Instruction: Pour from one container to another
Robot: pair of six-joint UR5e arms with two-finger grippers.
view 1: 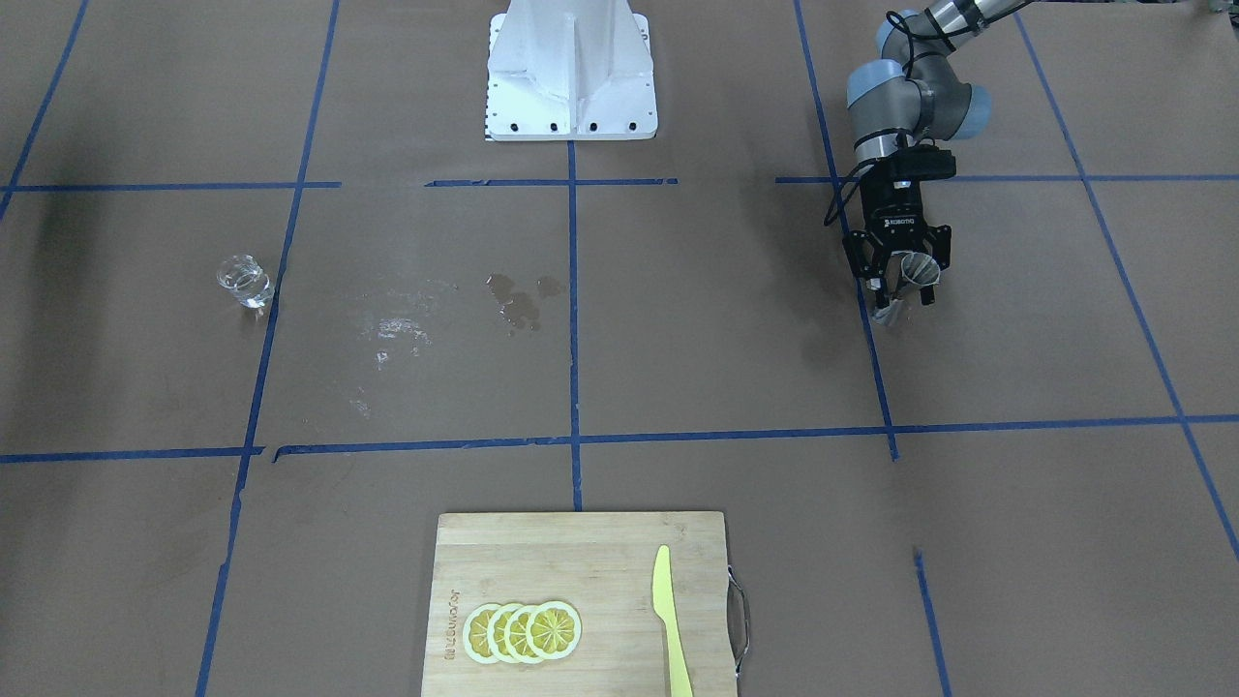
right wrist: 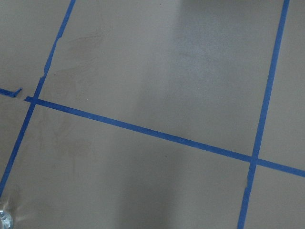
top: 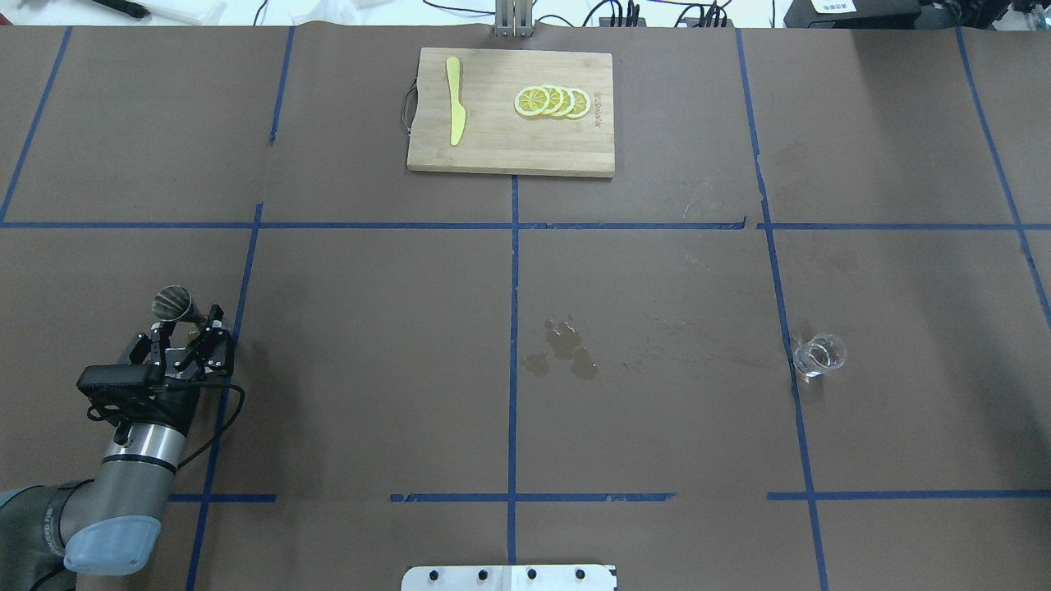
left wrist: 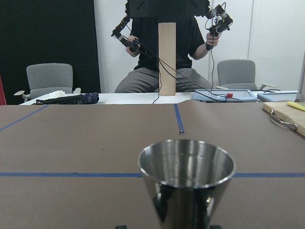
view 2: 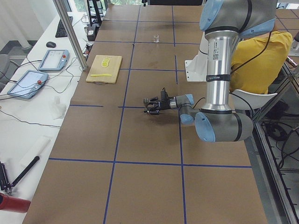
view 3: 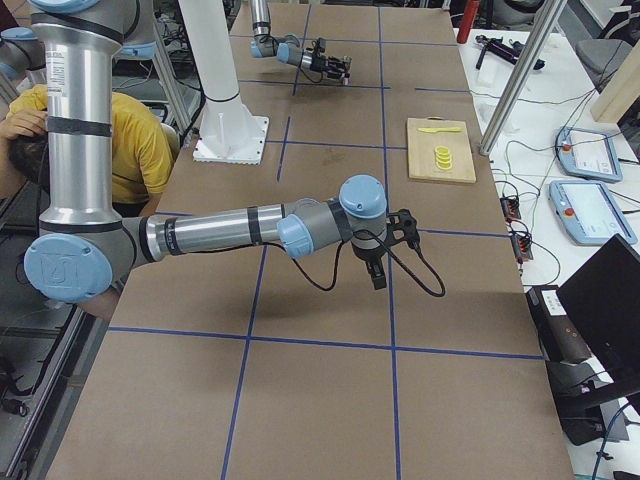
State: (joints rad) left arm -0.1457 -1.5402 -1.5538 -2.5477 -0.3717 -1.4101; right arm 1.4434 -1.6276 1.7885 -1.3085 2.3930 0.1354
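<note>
Pouring not begun: closing left gripper (top: 189, 327) around jigger, glass cup (top: 819, 355) standing far right; cannot tell right gripper's closure.

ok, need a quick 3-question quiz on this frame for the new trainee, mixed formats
1. True or false: the small clear glass cup stands on the wooden cutting board.
2. What does the left tool hold? A) the shiny steel hourglass-shaped jigger B) a spoon C) nothing
3. Fill in: ___ yellow lemon slices lie on the board.
Key: 1 false, the cup stands on the brown table, well apart from the board. 2 C. 3 four.
</note>
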